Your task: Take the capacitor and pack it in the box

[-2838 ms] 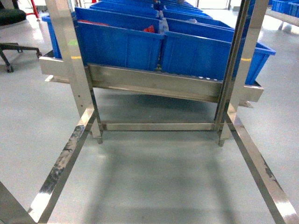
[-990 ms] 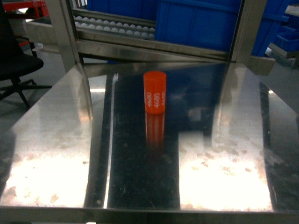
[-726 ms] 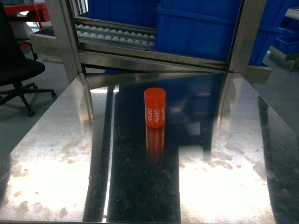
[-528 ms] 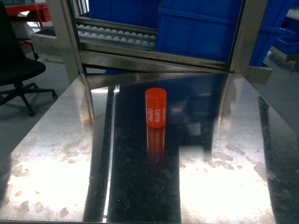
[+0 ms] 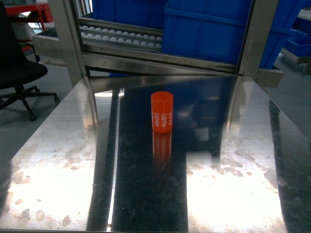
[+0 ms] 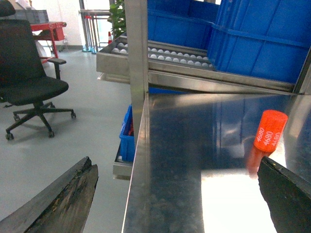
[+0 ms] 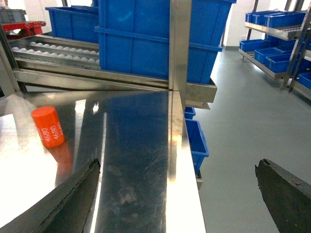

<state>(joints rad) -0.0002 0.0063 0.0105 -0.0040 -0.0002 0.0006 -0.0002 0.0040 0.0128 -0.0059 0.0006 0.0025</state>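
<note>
Capacitor first: from the head view the small orange cylindrical capacitor with white "4680" print stands upright near the middle of the polished stainless-steel table, its reflection smeared on the scuffed, mirror-like sheet; nothing grips it, no pink tub shows, so picking and packing both look still to be done. Behind it sit smooth blue plastic bins on a steel roller rack, and neither pincer enters this view. From the left wrist view, the left pincer is spread wide, its worn, dark, rough-faced fingers framing the table edge, with the capacitor ahead near the right-hand finger, untouched; a black swivel office chair stands on the grey floor. From the right wrist view, the right pincer is likewise spread and empty, the capacitor well off to the left.
</note>
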